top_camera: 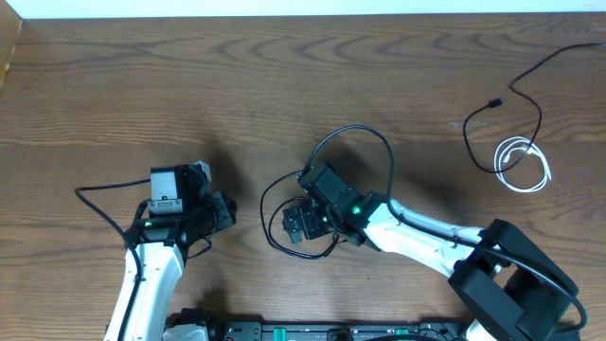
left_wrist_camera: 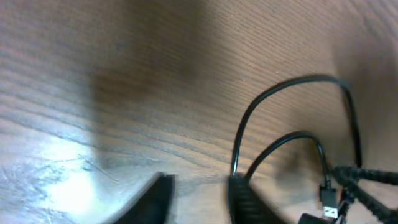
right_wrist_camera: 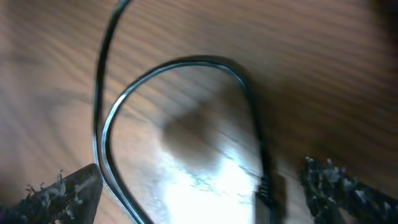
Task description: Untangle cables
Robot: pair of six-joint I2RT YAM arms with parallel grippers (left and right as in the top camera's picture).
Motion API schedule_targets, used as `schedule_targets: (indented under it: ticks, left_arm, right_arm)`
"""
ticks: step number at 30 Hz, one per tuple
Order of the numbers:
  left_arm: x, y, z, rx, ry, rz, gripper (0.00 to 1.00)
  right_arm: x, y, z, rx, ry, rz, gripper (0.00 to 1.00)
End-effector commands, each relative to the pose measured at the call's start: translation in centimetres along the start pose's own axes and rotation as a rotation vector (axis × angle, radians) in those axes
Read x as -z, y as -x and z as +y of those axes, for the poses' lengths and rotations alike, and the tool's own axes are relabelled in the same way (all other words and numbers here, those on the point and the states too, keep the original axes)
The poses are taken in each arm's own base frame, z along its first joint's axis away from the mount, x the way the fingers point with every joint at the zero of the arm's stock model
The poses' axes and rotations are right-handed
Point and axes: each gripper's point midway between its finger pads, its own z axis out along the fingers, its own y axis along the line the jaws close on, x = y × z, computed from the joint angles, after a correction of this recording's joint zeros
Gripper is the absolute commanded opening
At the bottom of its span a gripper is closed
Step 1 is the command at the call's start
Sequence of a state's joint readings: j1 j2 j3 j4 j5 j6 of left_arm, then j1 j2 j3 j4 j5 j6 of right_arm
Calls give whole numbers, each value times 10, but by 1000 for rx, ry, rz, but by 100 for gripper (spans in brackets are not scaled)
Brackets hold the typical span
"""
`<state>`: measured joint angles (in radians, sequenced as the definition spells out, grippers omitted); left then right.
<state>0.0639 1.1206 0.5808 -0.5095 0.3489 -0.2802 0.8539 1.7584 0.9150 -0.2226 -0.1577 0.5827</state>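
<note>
Right hand (right_wrist_camera: 202, 190), spread wide, straddles black cable (right_wrist_camera: 199, 60).

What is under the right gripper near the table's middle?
A thin black cable loop lying on the wooden table, seen between the right gripper's open fingers. From overhead, the gripper covers part of that loop.

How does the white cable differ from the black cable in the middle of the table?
The white cable is a small tight coil; the black cable spreads in wide loops. The white one lies far right, the black one in the middle. Both are thin cords.
</note>
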Motion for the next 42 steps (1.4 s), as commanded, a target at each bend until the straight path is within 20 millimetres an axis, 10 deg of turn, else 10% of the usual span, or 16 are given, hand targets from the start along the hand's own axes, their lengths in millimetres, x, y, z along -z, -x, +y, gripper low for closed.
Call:
schedule_targets:
  ticks: [1,4,11,13,25,42]
  left_arm:
    - [-2,-4,2,0,0,15,15]
    - [-2,-4,2,0,0,15,12]
    - [-2,-4,2,0,1,15,11]
    - [-2,-4,2,0,2,14,11]
    - [-2,-4,3,0,8,12,11]
    - [-2,-5,3,1,9,15,24]
  right_arm:
    - [-1,4,-36,-81,-126,-22,84]
    - [2,10,-48,-116,-135,-26,1]
    - [6,23,-68,-133,-152,-50,1]
    - [6,22,-67,-133,-149,-47,14]
    - [-1,-8,-23,-64,-22,57,45]
    - [-6,-25,-1,43,-45,55,34]
